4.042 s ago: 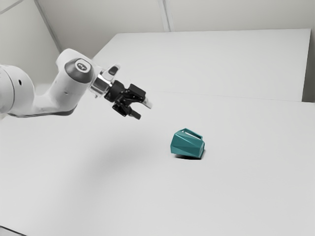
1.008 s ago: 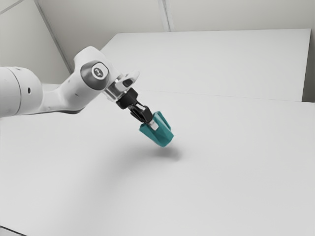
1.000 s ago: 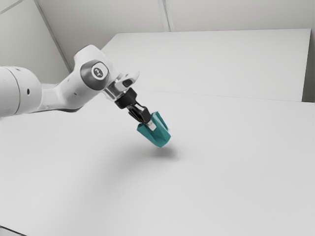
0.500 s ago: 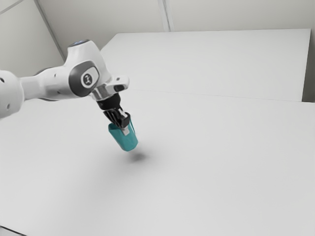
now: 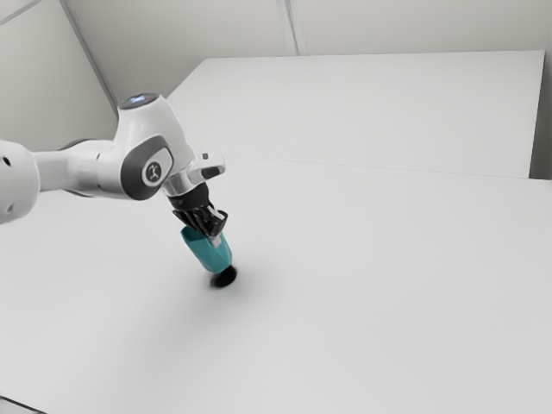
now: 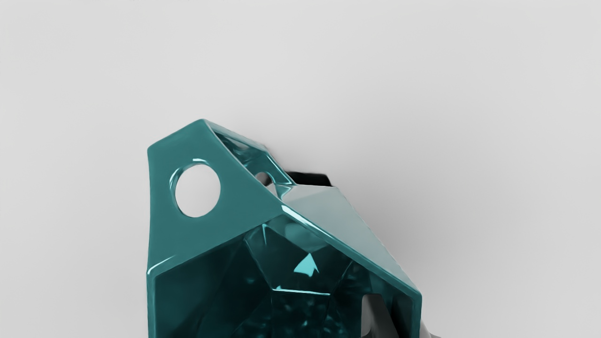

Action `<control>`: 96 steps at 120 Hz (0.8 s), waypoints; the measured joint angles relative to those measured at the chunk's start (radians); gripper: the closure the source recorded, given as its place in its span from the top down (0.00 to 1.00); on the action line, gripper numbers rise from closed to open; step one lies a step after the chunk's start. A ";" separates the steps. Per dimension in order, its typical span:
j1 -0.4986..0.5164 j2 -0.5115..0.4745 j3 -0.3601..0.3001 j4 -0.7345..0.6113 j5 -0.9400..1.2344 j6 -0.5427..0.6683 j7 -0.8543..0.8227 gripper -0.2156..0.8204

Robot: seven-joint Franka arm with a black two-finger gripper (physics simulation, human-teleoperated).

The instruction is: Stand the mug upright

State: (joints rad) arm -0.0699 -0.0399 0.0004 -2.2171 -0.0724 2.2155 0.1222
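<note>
At the exterior view's left: one robot arm [image 5: 95, 168], white with dark grey joint rings, entering from the edge, its forearm nearly level before the wrist turns downward. Near that view's lower left corner: one thin dark line [image 5: 21, 404], slanting.

Next toward the exterior view's right: one gripper [image 5: 212, 237], black, two-fingered, pointing down and somewhat to that view's right. State: clamped on the mug's wall, one finger [image 6: 375, 312] inside the cup and the other [image 6: 428, 331] outside it.

Same place, just below the gripper's body: one mug [image 5: 208, 254], teal, faceted, hollow. Position: tilted, not fully upright; mouth raised toward the exterior view's upper left, base lower and toward its right. Whether the base touches the table cannot be told. Handle [image 6: 162, 197]: angular, with a round hole through its flat upper part, standing out from the rim. Interior: dark teal, shiny, bottom facets visible past the inner finger.

Beneath the base: one dark patch [image 5: 224, 278], nearly black, with a softer grey shade around it.

Across the middle and on to the exterior view's right: one table [image 5: 388, 302], white, plain. Behind it: one pale panel [image 5: 362, 112], broad, ending beside a dark strip [image 5: 542, 142] at that view's right edge.
</note>
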 joint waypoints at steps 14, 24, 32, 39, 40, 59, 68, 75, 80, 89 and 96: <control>-0.001 0.001 -0.003 -0.016 0.003 0.041 -0.037 0.03; -0.002 0.003 -0.005 -0.033 0.005 0.067 -0.060 0.03; -0.004 0.003 -0.005 -0.041 0.006 0.083 -0.076 0.03; -0.004 0.002 -0.006 -0.043 0.006 0.089 -0.089 0.03; -0.004 0.002 -0.006 -0.044 0.006 0.090 -0.091 0.03; -0.003 0.007 -0.006 -0.050 0.006 0.096 -0.119 0.03; -0.002 0.013 -0.007 -0.053 0.007 0.098 -0.130 0.03; -0.002 0.020 -0.007 -0.054 0.007 0.098 -0.138 0.03; -0.002 0.022 -0.007 -0.054 0.007 0.099 -0.143 0.03; -0.001 0.027 -0.007 -0.055 0.007 0.099 -0.151 0.03; -0.001 0.031 -0.007 -0.055 0.007 0.100 -0.157 0.03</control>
State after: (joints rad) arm -0.0713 -0.0089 -0.0070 -2.2720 -0.0656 2.3152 -0.0349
